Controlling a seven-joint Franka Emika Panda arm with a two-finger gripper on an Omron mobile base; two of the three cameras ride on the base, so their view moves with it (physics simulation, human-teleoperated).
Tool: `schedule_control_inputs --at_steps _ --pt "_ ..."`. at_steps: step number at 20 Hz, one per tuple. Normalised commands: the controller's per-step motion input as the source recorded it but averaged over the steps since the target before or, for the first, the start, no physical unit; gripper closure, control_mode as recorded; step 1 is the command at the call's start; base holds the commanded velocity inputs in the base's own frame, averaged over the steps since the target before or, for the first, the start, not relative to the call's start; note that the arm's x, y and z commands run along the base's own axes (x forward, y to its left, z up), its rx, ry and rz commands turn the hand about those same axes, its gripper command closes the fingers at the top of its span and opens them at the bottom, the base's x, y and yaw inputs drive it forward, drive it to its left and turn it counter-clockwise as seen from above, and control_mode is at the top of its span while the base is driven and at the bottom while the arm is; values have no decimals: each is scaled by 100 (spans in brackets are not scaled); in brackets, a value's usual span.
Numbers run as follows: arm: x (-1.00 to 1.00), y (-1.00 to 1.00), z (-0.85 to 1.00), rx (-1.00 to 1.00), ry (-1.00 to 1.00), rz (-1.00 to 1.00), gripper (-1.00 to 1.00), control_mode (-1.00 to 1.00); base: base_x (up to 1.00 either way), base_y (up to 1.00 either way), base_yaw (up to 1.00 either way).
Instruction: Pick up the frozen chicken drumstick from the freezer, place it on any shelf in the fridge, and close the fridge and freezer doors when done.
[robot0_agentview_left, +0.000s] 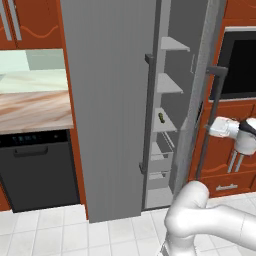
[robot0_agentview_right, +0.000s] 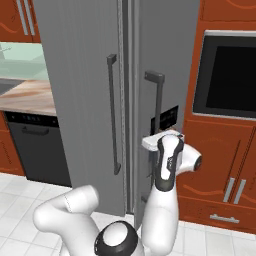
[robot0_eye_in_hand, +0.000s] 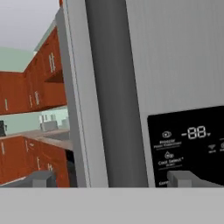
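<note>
The freezer (robot0_agentview_left: 170, 125) stands ajar, showing short pale shelves (robot0_agentview_left: 169, 84) and drawers. A dark green pickle-like item (robot0_agentview_left: 161, 117) lies on one short shelf. The drumstick is hidden. The freezer door (robot0_agentview_right: 165, 50), with its black dispenser panel (robot0_eye_in_hand: 188, 140), hangs partly open. My gripper (robot0_eye_in_hand: 113, 180) is open at that door's handle (robot0_eye_in_hand: 113, 87), one fingertip on each side of the dark bar. From the base, the hand (robot0_agentview_left: 220, 127) sits at mid-height beside the handle (robot0_agentview_left: 210, 115). The fridge door (robot0_agentview_left: 110, 100) is shut, so the wide shelves are hidden.
A black wall oven (robot0_agentview_right: 230, 75) sits in red-brown cabinets right of the freezer door. A black dishwasher (robot0_agentview_left: 42, 165) under a marbled counter (robot0_agentview_left: 30, 107) stands left of the fridge. White floor tiles (robot0_agentview_left: 60, 230) lie in front.
</note>
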Motion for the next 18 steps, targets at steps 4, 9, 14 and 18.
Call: schedule_control_inputs --at_steps 4,9,14,18 --pt "35 51 0 0 0 -14 -100 -100 0 0 0" --pt "38 48 0 0 0 -15 -100 -100 0 0 0" --pt "46 41 0 0 0 -16 -100 -100 0 0 0" --pt "51 26 0 0 0 -15 -100 -100 0 0 0"
